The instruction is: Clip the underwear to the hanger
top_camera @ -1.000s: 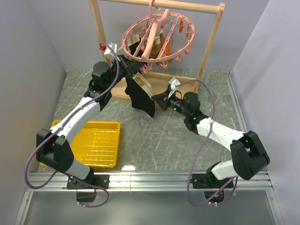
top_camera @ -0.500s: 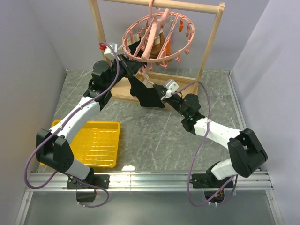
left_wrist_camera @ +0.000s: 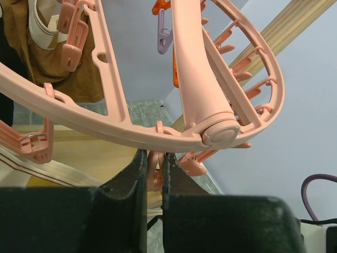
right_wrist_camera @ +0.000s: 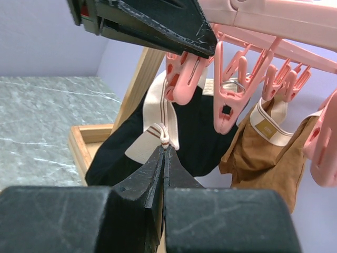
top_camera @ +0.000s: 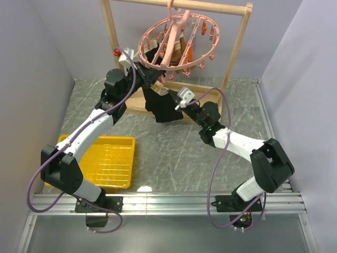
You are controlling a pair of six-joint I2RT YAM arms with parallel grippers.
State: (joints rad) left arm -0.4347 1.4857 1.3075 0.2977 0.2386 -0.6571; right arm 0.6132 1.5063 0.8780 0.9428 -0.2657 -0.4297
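– Under the hanger, at the near side of its pink ring, what is each claw doing?

– Left claw is clenched on one dangling peg, gripping its upper end. Right claw is pinched tight on a fold of the waistband of the underwear, holding the garment up off the worktop.

– Where does that fold lie from the peg?

– Just below it, and a little to the left in the right wrist view. It is near the peg's mouth but does not appear to be inside it. The mouth points down toward the fold. Whether it is spread I cannot tell.

– How does the garment run?

– The waistband slants up and away from the pinch, passing behind the peg. The black fabric hangs below it, in front of the wooden rack.

– Which arm is better placed to act?

– By my judgement the right one, since it carries the cloth. A short lift straight up should bring the fold into the peg, while the left arm only has to steady that peg.

– Anything else clipped? Any containers?

– A brown garment with a cream band hangs from pegs farther round the ring. A yellow tray lies on the worktop beside the left arm, well apart from the hanger. No garment shows in it.
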